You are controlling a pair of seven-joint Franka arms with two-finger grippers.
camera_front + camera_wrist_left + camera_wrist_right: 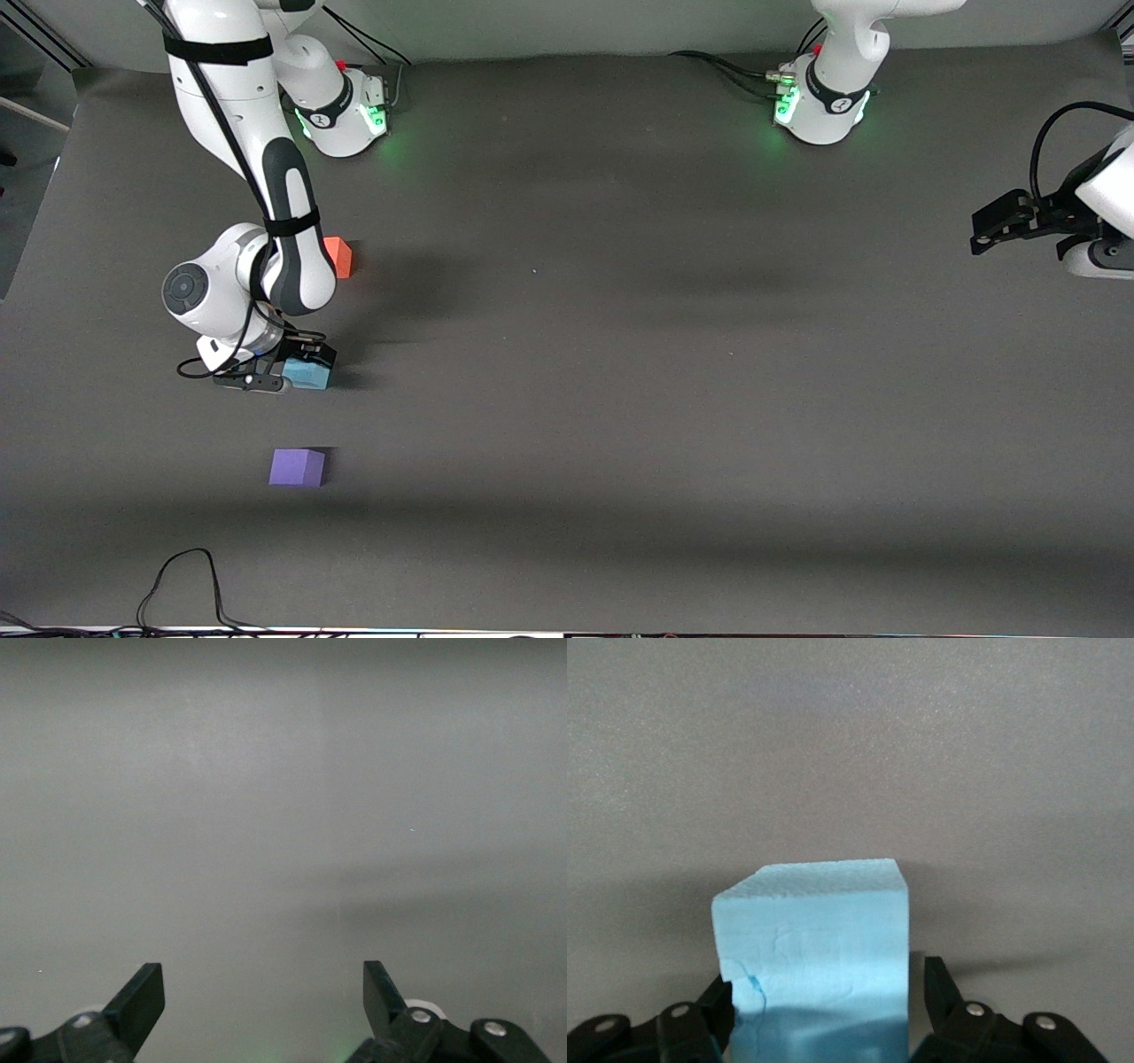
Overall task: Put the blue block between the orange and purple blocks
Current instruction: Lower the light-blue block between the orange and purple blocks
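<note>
Pretty plain setup: dark grey matte table (620,354) covering nearly everything, with soft shadow bands across it. Pale wall (576,27) along the top edge, and some black cable (177,585) looping at the near edge.

A dark grey table mat (620,354) fills most of the frame. A thin black cable (182,580) loops at the lower left edge. Pale wall (576,27) spans the top.

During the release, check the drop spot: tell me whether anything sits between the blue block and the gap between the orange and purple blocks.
Nothing visible does. The right gripper is opening around the blue block, already over bare table between the orange block and the purple block. The left gripper waits open at the left arm's end.
</note>
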